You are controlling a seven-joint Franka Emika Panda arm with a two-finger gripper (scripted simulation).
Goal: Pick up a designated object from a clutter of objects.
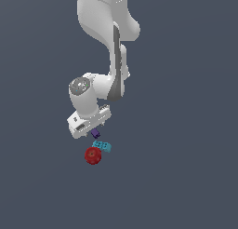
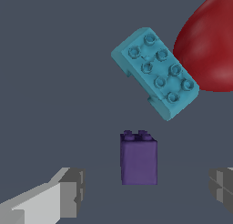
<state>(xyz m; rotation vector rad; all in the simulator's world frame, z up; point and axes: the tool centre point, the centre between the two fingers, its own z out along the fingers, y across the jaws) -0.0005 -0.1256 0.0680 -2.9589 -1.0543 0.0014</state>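
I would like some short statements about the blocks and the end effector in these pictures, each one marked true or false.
1. The small dark purple studded block lies between the open fingers of the end effector. True.
2. The cyan studded brick is stacked on the purple block. False: bare floor shows between them.
3. The red round object sits beside the cyan brick. True.
4. The end effector is shut on the red object. False: its fingers are spread and touch nothing.
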